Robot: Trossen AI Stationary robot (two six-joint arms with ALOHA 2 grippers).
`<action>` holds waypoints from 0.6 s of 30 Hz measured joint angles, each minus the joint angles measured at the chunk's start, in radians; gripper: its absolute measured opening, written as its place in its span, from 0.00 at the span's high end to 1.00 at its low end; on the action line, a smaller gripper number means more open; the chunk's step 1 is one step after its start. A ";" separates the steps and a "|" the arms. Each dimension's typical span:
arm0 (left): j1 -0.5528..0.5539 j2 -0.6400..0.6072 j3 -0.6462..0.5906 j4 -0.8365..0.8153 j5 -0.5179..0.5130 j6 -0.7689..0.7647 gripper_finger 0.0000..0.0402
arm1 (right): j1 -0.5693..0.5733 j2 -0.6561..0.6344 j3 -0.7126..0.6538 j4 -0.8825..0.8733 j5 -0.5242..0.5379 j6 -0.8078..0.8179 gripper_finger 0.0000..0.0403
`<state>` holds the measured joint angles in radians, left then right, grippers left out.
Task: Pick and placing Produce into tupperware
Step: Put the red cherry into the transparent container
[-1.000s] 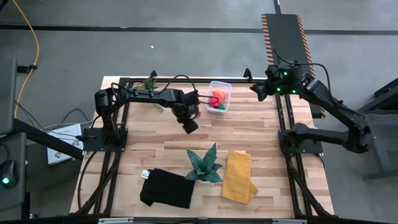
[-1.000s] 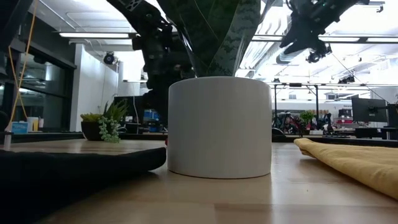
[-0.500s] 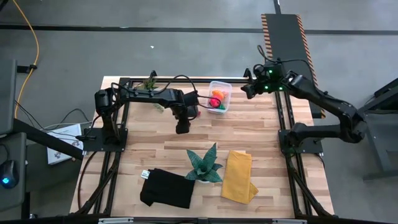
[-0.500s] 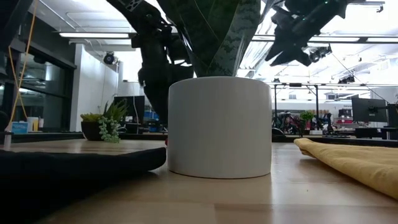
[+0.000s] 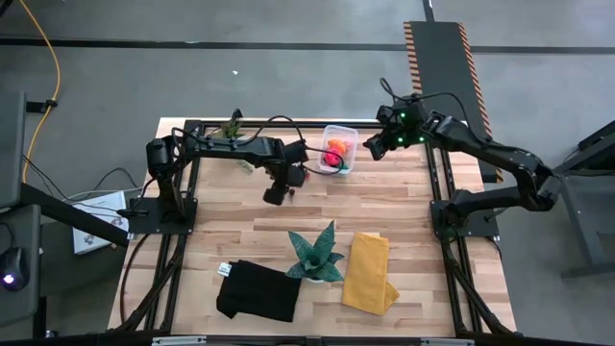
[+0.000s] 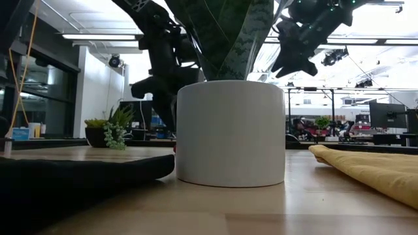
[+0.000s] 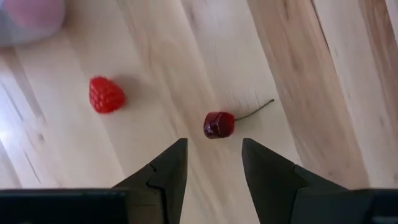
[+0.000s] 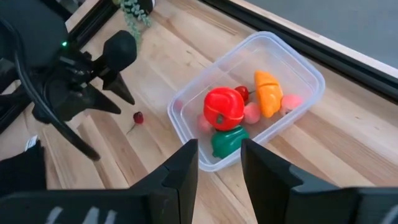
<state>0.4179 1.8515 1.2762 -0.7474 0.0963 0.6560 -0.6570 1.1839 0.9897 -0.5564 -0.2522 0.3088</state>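
Left wrist view: a small dark red cherry [image 7: 219, 124] with a thin stem is seen lying on the pale wooden counter [image 7: 323, 74], just ahead of the left gripper [image 7: 213, 163], whose two dark fingers [image 7: 171, 168] are parted with nothing held between them. The cherry sits almost in line with the gap, slightly toward one finger, and its stem is pointed away to the side, so the long axis lies across the line of approach. A red raspberry [image 7: 106, 94] is seen a little farther off on the counter, apart from the cherry. In the high view, the left gripper [image 5: 277, 192] is placed just beside the near corner of the clear plastic tub [image 5: 351, 135], and is judged the nearer arm to both loose pieces. In the right wrist view, the tub [image 8: 305, 65] is shown holding a red tomato [image 8: 224, 107], an orange piece [image 8: 268, 93], a green piece [image 8: 228, 140] and some pink pieces, while the cherry [image 8: 138, 117] remains outside it on the counter. The right gripper [image 8: 219, 163] is held in the air to the right of the tub with its fingers slightly apart and empty. A short forward and downward reach by the left arm is judged to be what the cherry calls for.
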 joint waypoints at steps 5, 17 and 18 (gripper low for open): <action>0.000 0.000 0.000 0.020 0.000 0.005 0.64 | 0.016 0.000 0.000 0.000 -0.001 0.000 0.72; 0.001 0.000 0.000 0.052 0.075 -0.928 0.65 | 0.045 0.000 0.000 0.000 -0.004 0.000 0.72; 0.000 0.000 0.000 0.052 0.076 -1.002 0.65 | 0.045 0.000 0.000 0.000 -0.008 -0.002 0.72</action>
<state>0.4182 1.8515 1.2762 -0.6954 0.1722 -0.3455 -0.6121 1.1839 0.9897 -0.5564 -0.2604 0.3064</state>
